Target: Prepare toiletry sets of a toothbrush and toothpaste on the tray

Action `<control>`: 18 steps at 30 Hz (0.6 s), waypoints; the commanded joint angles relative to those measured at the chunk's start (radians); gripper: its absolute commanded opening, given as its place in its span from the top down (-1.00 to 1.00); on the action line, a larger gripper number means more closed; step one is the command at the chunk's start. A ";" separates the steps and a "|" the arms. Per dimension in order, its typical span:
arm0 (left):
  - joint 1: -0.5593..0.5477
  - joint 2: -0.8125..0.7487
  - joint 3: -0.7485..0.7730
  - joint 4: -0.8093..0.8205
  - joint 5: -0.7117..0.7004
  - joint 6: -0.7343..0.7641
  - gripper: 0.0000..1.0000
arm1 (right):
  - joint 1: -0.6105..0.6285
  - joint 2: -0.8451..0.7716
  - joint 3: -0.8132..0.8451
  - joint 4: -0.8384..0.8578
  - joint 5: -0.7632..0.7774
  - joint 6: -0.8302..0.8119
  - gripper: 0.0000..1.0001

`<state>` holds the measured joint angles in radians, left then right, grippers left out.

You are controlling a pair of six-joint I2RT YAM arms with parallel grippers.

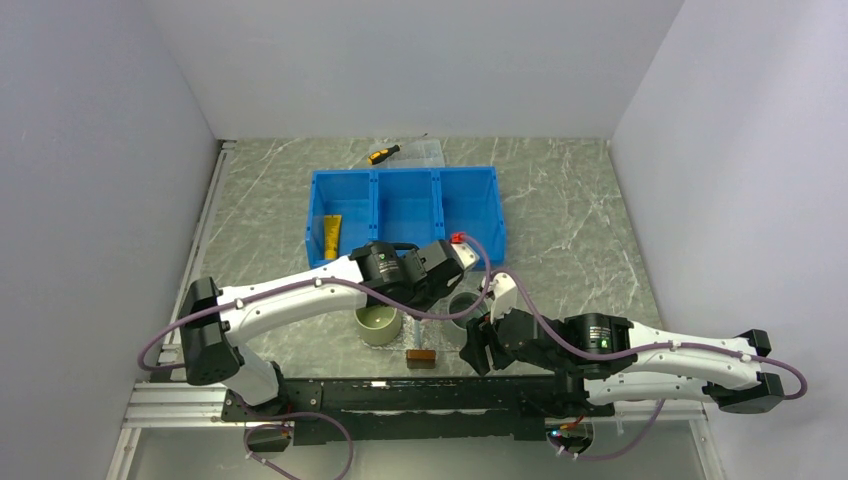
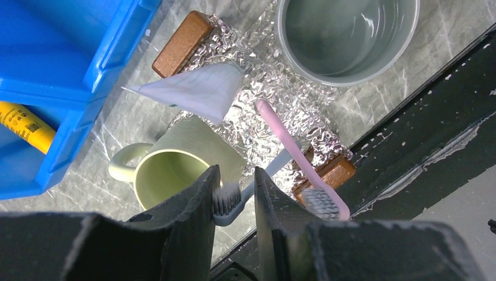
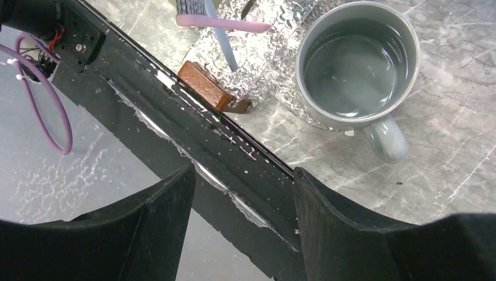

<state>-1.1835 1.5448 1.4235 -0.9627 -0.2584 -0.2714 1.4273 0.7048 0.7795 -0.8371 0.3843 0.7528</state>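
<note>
My left gripper [image 2: 237, 172] is part open around the bristle head of a pale blue toothbrush [image 2: 275, 167], whose handle slants down to the tray [image 2: 275, 76]. The tray is silver and crinkly, with a brown wooden handle [image 2: 182, 44] at each short end. A white toothpaste tube [image 2: 193, 91] lies on it. A pink toothbrush [image 2: 286, 143] leans up from the tray, its head beside my left gripper's outer finger. My right gripper [image 3: 243, 172] hangs open and empty over the black rail at the table's front edge, near the tray's wooden handle [image 3: 205, 85].
A pale green mug [image 2: 175, 170] stands left of the tray and a grey mug [image 3: 354, 64] right of it. Behind them stands the blue three-compartment bin [image 1: 405, 210] with a yellow tube [image 1: 330, 235] in its left compartment. A yellow-and-black screwdriver [image 1: 382, 154] lies beyond the bin.
</note>
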 commanded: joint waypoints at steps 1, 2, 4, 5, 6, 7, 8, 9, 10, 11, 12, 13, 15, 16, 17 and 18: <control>0.012 0.010 0.046 0.030 0.005 0.019 0.34 | -0.002 -0.007 -0.005 0.025 0.018 0.010 -0.30; 0.013 0.012 0.046 0.030 0.003 0.020 0.34 | -0.002 -0.007 -0.005 0.025 0.018 0.010 -0.30; 0.017 0.016 0.048 0.030 0.003 0.022 0.34 | -0.002 -0.005 -0.005 0.023 0.019 0.011 -0.30; 0.019 0.017 0.048 0.032 0.005 0.024 0.34 | -0.003 -0.005 -0.005 0.023 0.019 0.011 -0.30; 0.020 0.019 0.049 0.033 0.003 0.025 0.34 | -0.003 -0.006 -0.005 0.022 0.019 0.011 -0.30; 0.022 0.021 0.049 0.033 0.004 0.025 0.34 | -0.002 -0.007 -0.005 0.023 0.019 0.011 -0.30; 0.023 0.023 0.049 0.033 0.004 0.026 0.35 | -0.002 -0.009 -0.005 0.020 0.020 0.012 -0.30; 0.025 0.024 0.049 0.034 0.004 0.027 0.35 | -0.002 -0.011 -0.005 0.021 0.021 0.013 -0.30; 0.026 0.026 0.049 0.037 0.006 0.030 0.35 | -0.002 -0.012 -0.006 0.020 0.021 0.013 -0.30; 0.029 0.027 0.050 0.038 0.008 0.031 0.34 | -0.002 -0.014 -0.008 0.022 0.021 0.013 -0.30; 0.031 0.031 0.052 0.038 0.010 0.032 0.35 | -0.001 -0.014 -0.009 0.022 0.022 0.013 -0.30; 0.033 0.033 0.054 0.038 0.011 0.033 0.35 | -0.003 -0.015 -0.011 0.023 0.022 0.014 -0.30; 0.036 0.035 0.055 0.040 0.013 0.034 0.35 | -0.003 -0.016 -0.011 0.020 0.022 0.014 -0.31; 0.037 0.037 0.056 0.041 0.014 0.035 0.35 | -0.003 -0.016 -0.012 0.021 0.022 0.013 -0.30; 0.039 0.039 0.059 0.039 0.014 0.037 0.35 | -0.003 -0.016 -0.012 0.021 0.022 0.014 -0.31; 0.040 0.040 0.061 0.039 0.014 0.037 0.35 | -0.003 -0.017 -0.013 0.021 0.022 0.013 -0.30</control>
<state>-1.1507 1.5780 1.4376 -0.9455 -0.2516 -0.2481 1.4273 0.7048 0.7727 -0.8371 0.3851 0.7605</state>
